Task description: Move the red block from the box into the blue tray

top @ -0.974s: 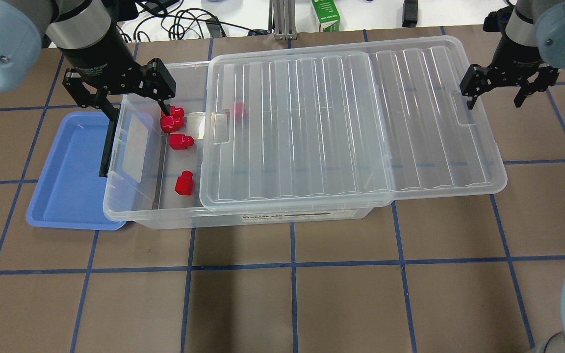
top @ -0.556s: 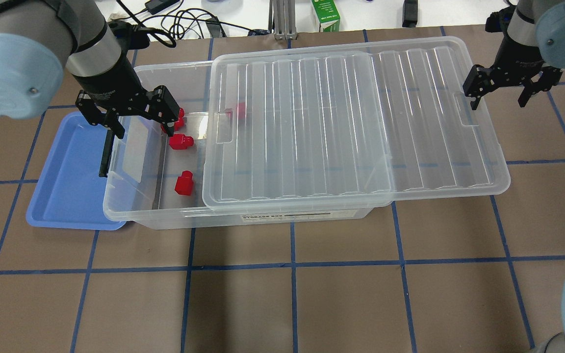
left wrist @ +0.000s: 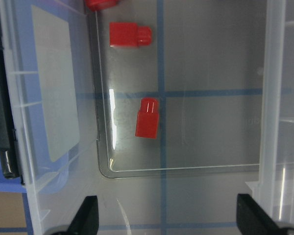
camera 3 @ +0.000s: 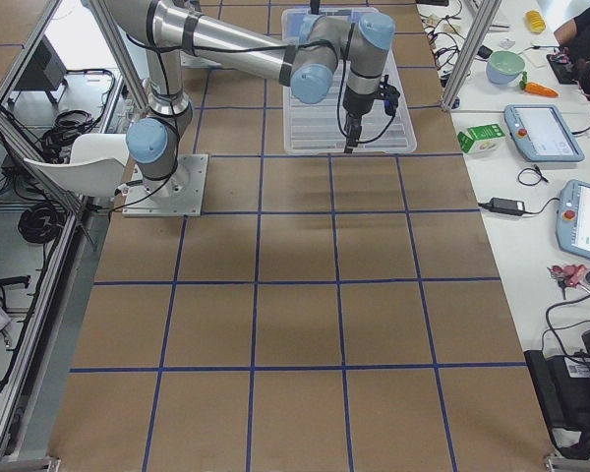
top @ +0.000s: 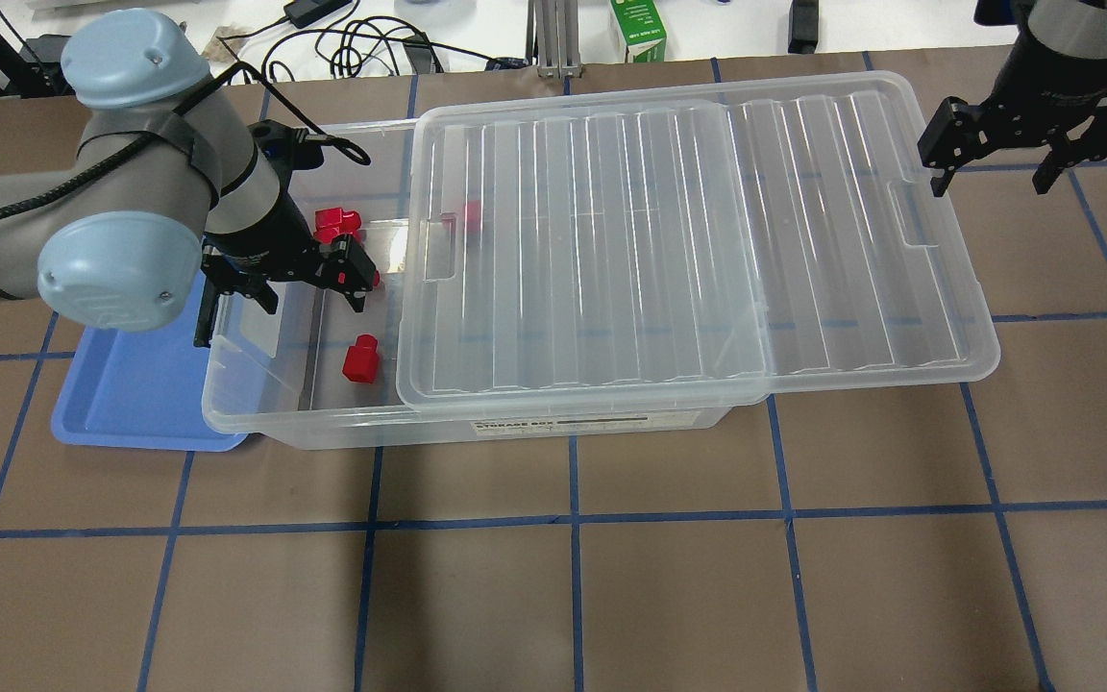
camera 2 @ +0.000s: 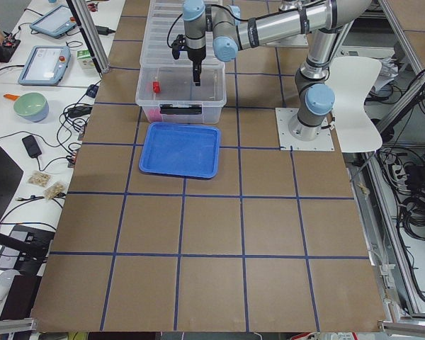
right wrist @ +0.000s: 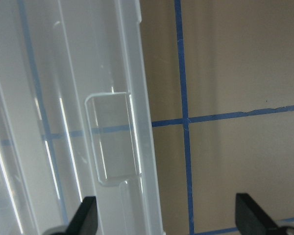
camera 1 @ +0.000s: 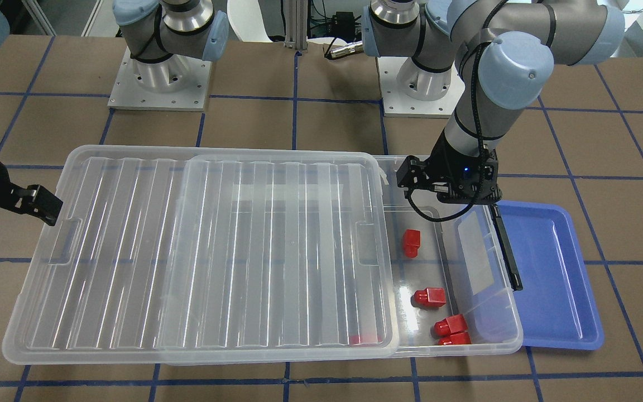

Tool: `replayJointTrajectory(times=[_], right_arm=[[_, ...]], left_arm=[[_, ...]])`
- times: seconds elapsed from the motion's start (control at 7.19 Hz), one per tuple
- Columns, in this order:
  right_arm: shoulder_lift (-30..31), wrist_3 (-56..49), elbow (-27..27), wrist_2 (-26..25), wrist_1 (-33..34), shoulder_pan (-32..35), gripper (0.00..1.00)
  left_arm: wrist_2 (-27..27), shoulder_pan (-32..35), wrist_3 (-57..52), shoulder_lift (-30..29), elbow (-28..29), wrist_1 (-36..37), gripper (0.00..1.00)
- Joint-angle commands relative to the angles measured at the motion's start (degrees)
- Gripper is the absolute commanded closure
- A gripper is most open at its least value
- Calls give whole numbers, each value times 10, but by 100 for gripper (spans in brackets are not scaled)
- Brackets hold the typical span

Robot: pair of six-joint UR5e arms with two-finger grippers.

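The clear box [top: 477,423] lies along the table with its ribbed lid [top: 669,240] slid to the right, so its left end is open. Several red blocks lie in that end: one near the front wall [top: 361,358] [camera 1: 411,243] [left wrist: 148,118], one in the middle [camera 1: 430,297] [left wrist: 130,35], two at the back [top: 335,221] [camera 1: 451,324]. Another shows through the lid [top: 470,216]. My left gripper [top: 310,291] [left wrist: 169,220] is open and empty above this open end. The blue tray [top: 131,384] [camera 1: 550,273] lies partly under the box's left end and holds nothing. My right gripper [top: 994,175] [right wrist: 169,220] is open over the lid's right edge.
A black latch bar [top: 206,308] runs along the box's left end, over the tray. The lid's handle recess [right wrist: 112,142] lies under my right gripper. A green carton [top: 638,29] and cables lie beyond the table's far edge. Blue tape lines grid the brown table [top: 573,596].
My left gripper has moved from the back pair of blocks toward the front of the open end, still open and empty. My right gripper has drawn back and right. The lid shifted slightly right.
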State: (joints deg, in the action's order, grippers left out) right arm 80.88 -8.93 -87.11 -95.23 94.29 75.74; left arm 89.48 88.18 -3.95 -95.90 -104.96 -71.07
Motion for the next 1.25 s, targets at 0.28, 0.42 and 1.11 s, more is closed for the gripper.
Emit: replayJointTrajectory(times=[0.28, 0.42, 1.11], right_arm=[[116, 11, 2, -1, -120, 2, 0], [101, 11, -3, 4, -125, 2, 0], [95, 11, -12, -2, -123, -1, 0]], left_arm=[[-1, 0, 0, -30, -27, 43, 0], [-1, 0, 2, -41, -40, 73, 0], [0, -6, -4, -58, -48, 95, 0]])
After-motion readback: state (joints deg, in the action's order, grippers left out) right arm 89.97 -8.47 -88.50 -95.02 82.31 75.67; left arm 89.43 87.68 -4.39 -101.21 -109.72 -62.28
